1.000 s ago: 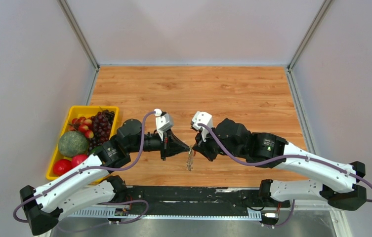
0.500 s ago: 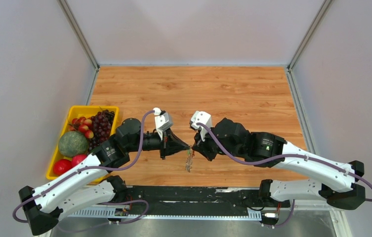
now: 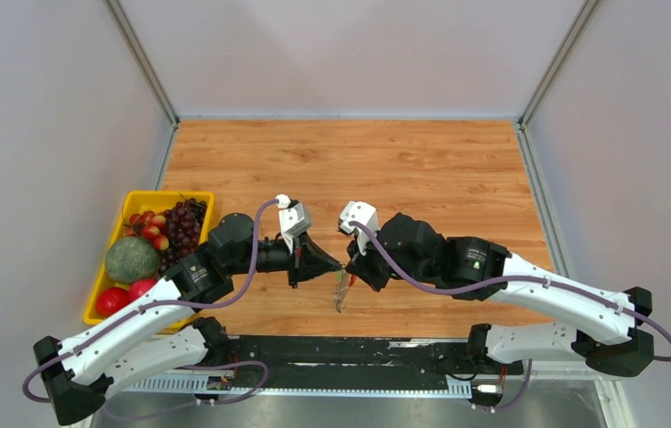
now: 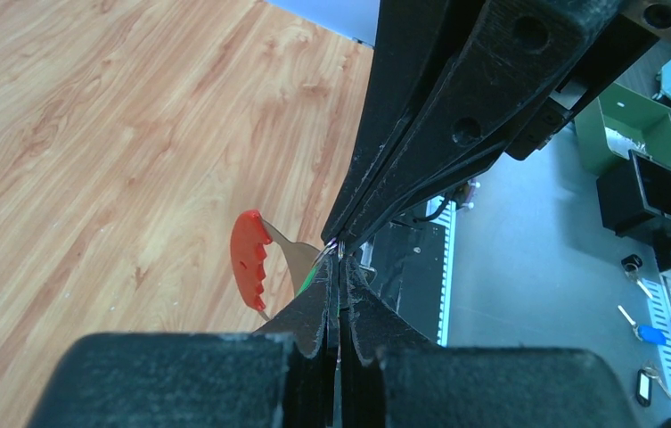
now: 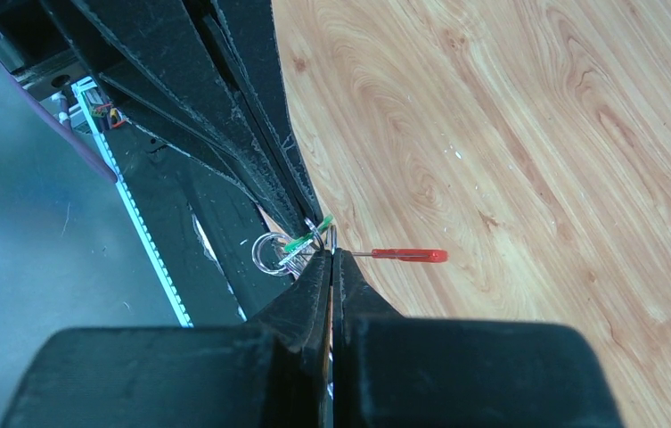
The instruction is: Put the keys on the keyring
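My left gripper (image 3: 339,265) and right gripper (image 3: 350,271) meet tip to tip above the table's near edge. In the left wrist view my left gripper (image 4: 333,260) is shut on the key, with a sliver of its green head (image 4: 310,280) showing beside the fingers. A red notched handle (image 4: 249,259) with a silvery blade hangs just left of the tips. In the right wrist view my right gripper (image 5: 331,255) is shut on the keyring's thin metal; the red handle (image 5: 408,255) shows edge-on, with the green key (image 5: 306,239) and a silver ring (image 5: 271,254) at the left. The keyring (image 3: 341,295) dangles below both tips.
A yellow basket (image 3: 149,194) of fruit stands at the left edge of the wooden table (image 3: 403,169). The black mounting rail (image 3: 358,352) runs along the near edge, just below the grippers. Grey walls enclose the table on three sides.
My right arm has shifted slightly to the left, toward the left gripper. The left arm and the hanging keyring have barely moved.
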You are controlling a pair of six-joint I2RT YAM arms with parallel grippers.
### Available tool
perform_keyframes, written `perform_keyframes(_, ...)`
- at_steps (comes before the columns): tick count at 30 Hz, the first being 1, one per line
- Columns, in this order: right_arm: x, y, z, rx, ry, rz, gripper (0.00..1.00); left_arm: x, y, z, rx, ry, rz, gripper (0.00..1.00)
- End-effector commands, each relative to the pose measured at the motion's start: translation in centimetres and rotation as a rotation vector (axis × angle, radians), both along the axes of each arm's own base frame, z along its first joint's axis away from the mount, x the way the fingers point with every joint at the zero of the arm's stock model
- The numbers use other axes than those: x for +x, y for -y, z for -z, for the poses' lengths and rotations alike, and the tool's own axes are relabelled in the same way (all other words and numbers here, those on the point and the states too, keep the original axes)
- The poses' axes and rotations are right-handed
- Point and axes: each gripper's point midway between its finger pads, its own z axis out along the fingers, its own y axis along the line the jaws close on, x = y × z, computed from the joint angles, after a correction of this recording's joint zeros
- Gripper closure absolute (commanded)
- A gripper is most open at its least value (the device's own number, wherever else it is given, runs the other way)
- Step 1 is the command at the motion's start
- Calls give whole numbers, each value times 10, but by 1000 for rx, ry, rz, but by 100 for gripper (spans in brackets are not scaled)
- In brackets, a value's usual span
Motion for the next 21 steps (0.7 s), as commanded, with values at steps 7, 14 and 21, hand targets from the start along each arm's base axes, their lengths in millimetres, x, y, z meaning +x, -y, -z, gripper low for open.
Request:
perform_keyframes(7,0,-7,-33,92,18,8,100,-2,1,-21,-42,61,18,100)
perform_keyframes(14,-5,-9,-33,88,25,-18,100,3,3,-17,-22,51,2,100)
perform_keyframes(21,-9,-10,-37,95,35,-29,100,7,3,-17,-15,53,-18,100)
